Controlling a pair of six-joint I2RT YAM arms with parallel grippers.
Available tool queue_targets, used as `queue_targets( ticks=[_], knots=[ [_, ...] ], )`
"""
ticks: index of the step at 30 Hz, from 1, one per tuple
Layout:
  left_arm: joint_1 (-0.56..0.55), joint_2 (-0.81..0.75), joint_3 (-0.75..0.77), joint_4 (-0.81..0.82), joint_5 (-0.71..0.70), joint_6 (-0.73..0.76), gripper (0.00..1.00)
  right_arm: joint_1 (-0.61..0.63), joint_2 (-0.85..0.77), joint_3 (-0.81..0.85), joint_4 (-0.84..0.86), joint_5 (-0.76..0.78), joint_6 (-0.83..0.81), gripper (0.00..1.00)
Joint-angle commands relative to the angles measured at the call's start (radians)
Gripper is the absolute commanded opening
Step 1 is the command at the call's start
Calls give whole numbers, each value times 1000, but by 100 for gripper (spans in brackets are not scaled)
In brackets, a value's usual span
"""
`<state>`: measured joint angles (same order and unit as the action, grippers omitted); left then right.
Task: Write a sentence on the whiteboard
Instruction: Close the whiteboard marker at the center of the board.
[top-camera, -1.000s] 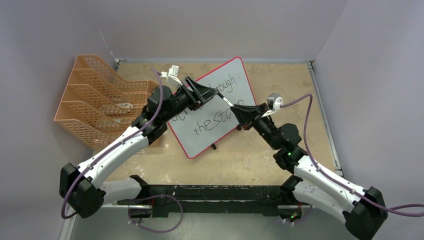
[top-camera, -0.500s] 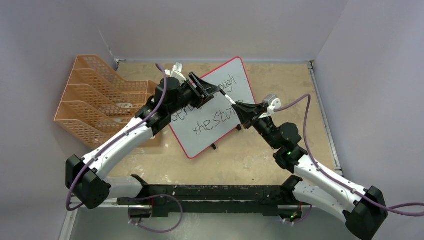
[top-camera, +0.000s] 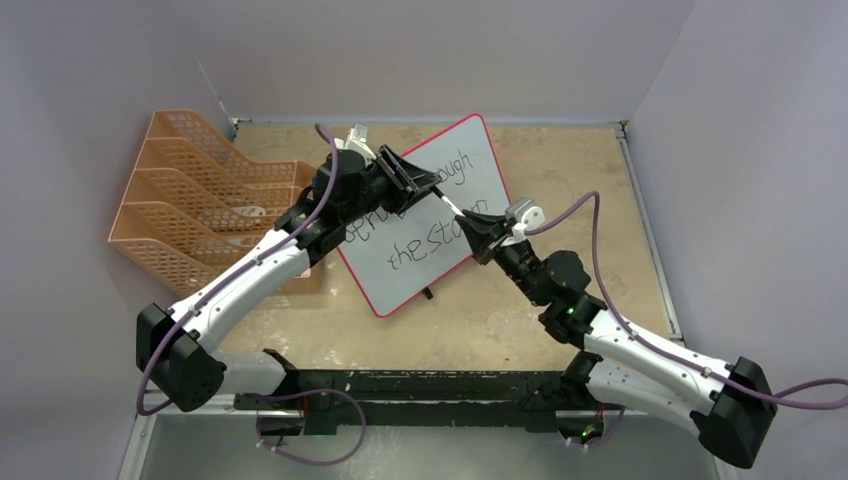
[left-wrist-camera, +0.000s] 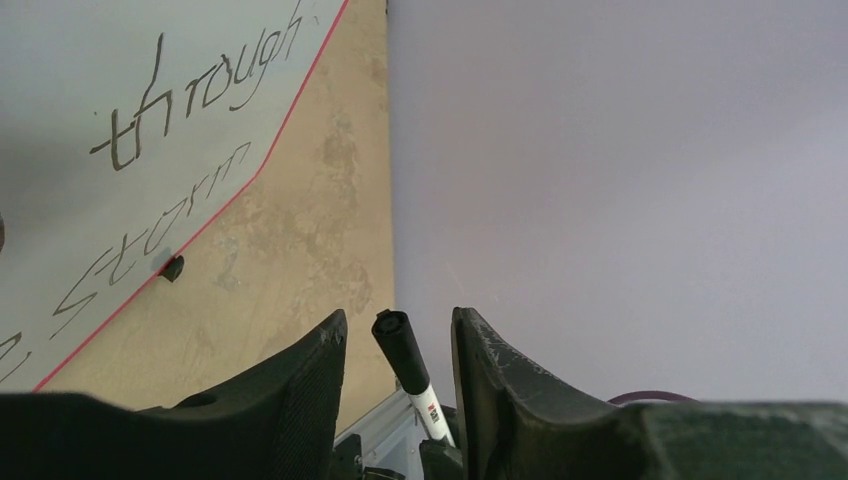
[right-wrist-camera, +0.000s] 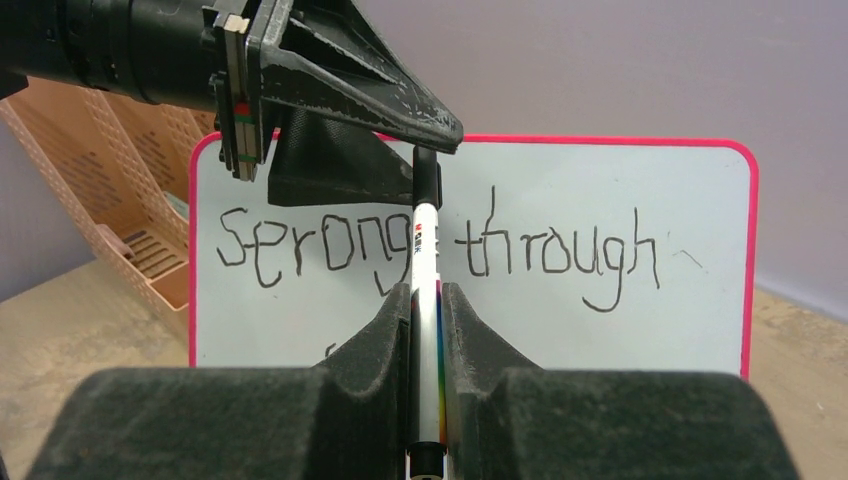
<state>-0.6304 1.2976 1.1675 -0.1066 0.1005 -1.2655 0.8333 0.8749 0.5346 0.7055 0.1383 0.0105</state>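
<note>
The whiteboard (top-camera: 400, 285) stands tilted at mid-table, red-framed, with the sentence (top-camera: 425, 243) in black letters. In the right wrist view the board (right-wrist-camera: 560, 180) reads "Serong through" (right-wrist-camera: 560, 250). My right gripper (top-camera: 470, 222) is shut on a white marker (right-wrist-camera: 424, 240) with a black cap, held in front of the board (right-wrist-camera: 427, 292). My left gripper (top-camera: 432, 185) is open, and the marker's capped end (left-wrist-camera: 400, 345) sits between its fingers with a gap on each side. The left wrist view shows "through" and "storm" (left-wrist-camera: 190, 100).
An orange mesh file rack (top-camera: 190, 200) stands at the left, close behind my left arm. Purple walls enclose the table on three sides. One of the board's small black feet (left-wrist-camera: 172, 267) rests on the tan tabletop. Purple cables trail from both wrists.
My right gripper has turned a little with the marker, keeping its capped end near the left fingers. My left arm has shifted a little right.
</note>
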Motion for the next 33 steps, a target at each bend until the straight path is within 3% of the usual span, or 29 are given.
queue_targets(
  ticks=[1, 6, 13, 20, 33],
  knots=[
    [3, 9, 52, -2, -2, -15, 38, 24, -1, 52, 49, 75, -68, 0],
    [3, 20, 51, 0, 3, -23, 28, 60, 10, 55, 49, 114, -99, 0],
    [3, 23, 31, 29, 30, -54, 0, 100, 24, 51, 68, 158, -130, 0],
    [-9, 11, -9, 62, 50, -101, 0, 115, 42, 50, 104, 200, -139, 0],
    [-142, 2, -59, 91, -17, -138, 0, 116, 105, 56, 236, 245, -168, 0]
  ],
)
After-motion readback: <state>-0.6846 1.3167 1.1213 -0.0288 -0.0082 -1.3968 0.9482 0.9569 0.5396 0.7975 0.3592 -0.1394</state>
